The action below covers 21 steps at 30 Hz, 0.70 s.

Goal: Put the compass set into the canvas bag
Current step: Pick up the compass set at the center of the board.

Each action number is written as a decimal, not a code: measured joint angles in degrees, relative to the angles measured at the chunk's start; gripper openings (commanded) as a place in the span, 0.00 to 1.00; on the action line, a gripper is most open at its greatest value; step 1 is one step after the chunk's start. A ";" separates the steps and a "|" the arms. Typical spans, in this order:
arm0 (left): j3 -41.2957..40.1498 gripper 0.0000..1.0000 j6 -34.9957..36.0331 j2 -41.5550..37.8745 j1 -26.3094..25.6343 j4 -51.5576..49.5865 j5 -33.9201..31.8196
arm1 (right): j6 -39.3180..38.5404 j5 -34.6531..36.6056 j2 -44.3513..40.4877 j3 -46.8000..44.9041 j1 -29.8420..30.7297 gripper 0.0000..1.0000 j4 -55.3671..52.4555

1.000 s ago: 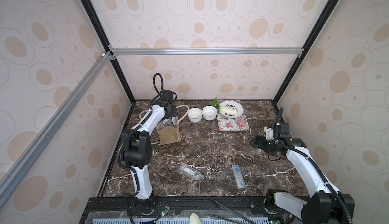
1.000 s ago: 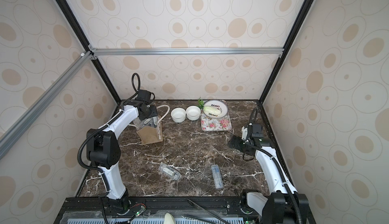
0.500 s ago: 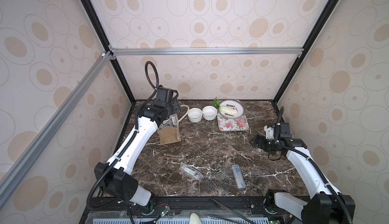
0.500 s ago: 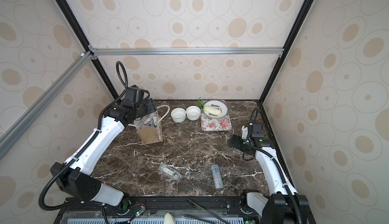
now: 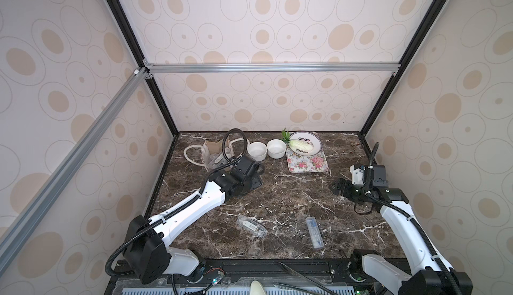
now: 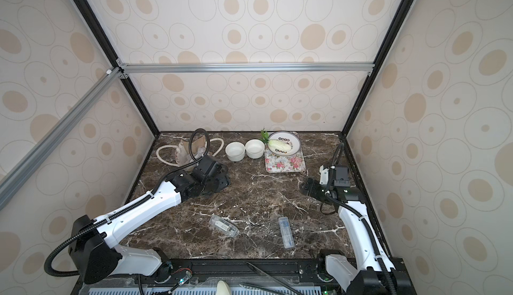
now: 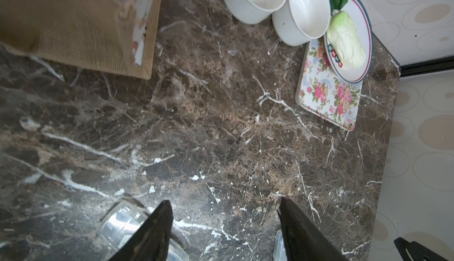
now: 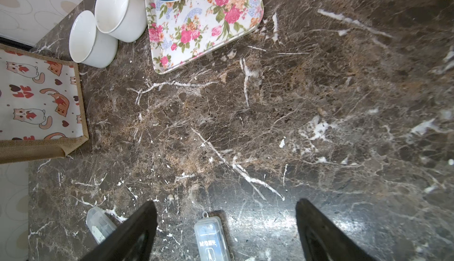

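The canvas bag (image 5: 212, 148) (image 6: 184, 148) stands at the back left, its rope handles spread on the table. A clear plastic case, the compass set (image 5: 219, 159), sticks up inside its mouth. My left gripper (image 5: 256, 181) (image 6: 222, 180) hangs in front of the bag, apart from it. In the left wrist view it (image 7: 224, 200) is open and empty, with the bag (image 7: 73, 26) off to one side. My right gripper (image 5: 337, 188) (image 8: 226, 200) hovers open and empty at the right side. The bag's cat-patterned panel (image 8: 36, 95) shows in the right wrist view.
Two more clear cases lie near the table's front, a wide one (image 5: 251, 225) (image 7: 122, 225) and a narrow one (image 5: 314, 232) (image 8: 211, 235). Two white bowls (image 5: 256, 150) (image 5: 276, 148) and a floral tray (image 5: 306, 162) carrying a plate of cabbage (image 5: 301, 143) line the back.
My left arm has pulled back from above the bag toward the table's middle, leaving the clear case in the bag. The right arm has not moved.
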 measured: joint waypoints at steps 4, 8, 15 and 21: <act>-3.28 0.70 -7.43 -1.42 -1.79 0.02 0.07 | 0.02 -0.74 0.04 -1.49 0.00 0.91 0.85; -7.30 0.70 -14.43 -2.73 -3.37 -0.17 0.42 | 0.00 -1.55 0.24 -2.43 0.00 0.90 1.84; -10.43 0.70 -23.65 -1.90 -5.92 -2.51 1.31 | 0.00 -3.45 1.99 -2.54 0.04 0.90 3.76; -13.62 0.71 -28.98 -0.76 -6.32 -3.04 2.56 | -0.04 -4.20 2.95 -2.54 0.04 0.90 5.07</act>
